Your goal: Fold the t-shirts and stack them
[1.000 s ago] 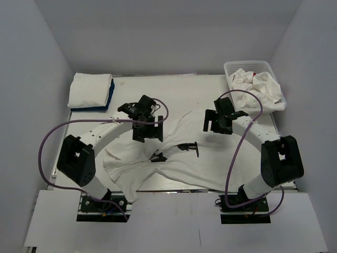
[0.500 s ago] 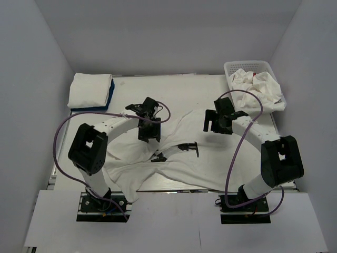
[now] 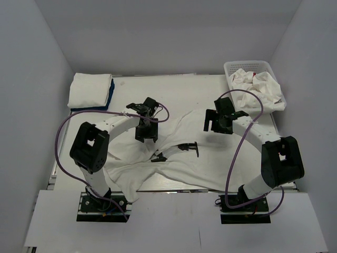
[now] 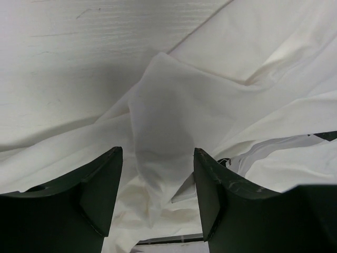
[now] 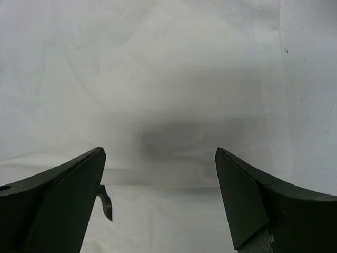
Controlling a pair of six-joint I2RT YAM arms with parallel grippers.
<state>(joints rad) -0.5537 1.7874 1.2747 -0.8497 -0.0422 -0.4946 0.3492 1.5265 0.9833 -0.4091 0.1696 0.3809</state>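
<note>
Item 1. Large white cotton t-shirt with black print (image 3: 181, 161): rumpled across the middle of the white table (image 3: 195, 89), its soft ridges running from lower left to upper right. Only the overhead view gives its whole outline.

Item 2. My left gripper (image 4: 158, 158), over the shirt's upper left edge. My wrist view alone shows the dark wedge-shaped fingers (image 4: 102, 192) part-way apart, with a thin, half-translucent raised fold between them. I cannot tell whether they bite on it. Painted wood grain of the table fills that view's upper left.

Item 3. My right gripper (image 5: 158, 163), centre right overhead: fingers spread wide above smooth cloth crossed by a stitched seam (image 5: 258, 31).

Item 4. Folded white t-shirt (image 3: 89, 88) lying on a folded blue t-shirt (image 3: 111, 90), upper left corner, seen overhead only.

Item 5. White plastic mesh basket (image 3: 247, 63), upper right corner, heaped with crumpled white t-shirts (image 3: 260, 87), a red fleck showing among them.
</note>
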